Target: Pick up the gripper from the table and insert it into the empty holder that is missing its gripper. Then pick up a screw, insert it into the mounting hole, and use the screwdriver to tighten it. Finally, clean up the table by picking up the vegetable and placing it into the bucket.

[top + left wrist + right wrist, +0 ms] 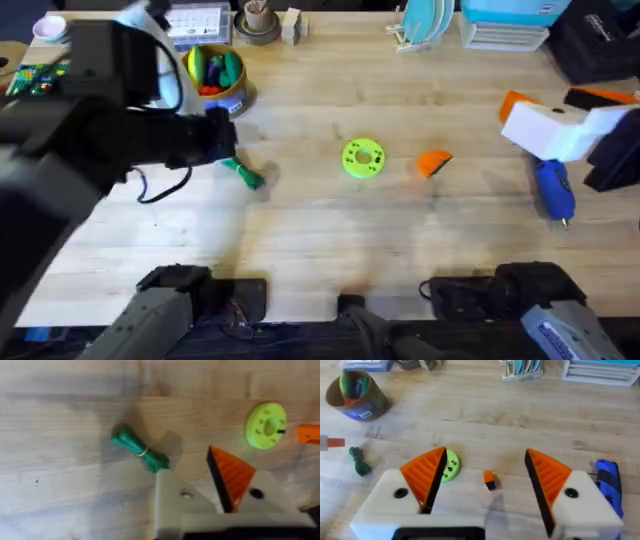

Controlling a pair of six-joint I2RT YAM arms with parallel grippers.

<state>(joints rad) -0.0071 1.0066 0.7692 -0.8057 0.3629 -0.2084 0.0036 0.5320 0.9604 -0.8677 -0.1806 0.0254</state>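
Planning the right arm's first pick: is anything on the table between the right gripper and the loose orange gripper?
Nothing visible. The orange gripper lies alone on bare table, right of the lime disc. The right gripper hangs open with only wood between. The screwdriver lies off to the right, outside that path.

loose orange gripper point(433, 162): 1 | vegetable point(241, 174): 1 | lime green disc point(363, 158): 1 | screwdriver point(553, 190): 1 | bucket point(217, 80): 1, at 10 o'clock of the disc | right claw point(485, 480) orange fingers: 2 | left claw point(200, 491) orange fingers: 1
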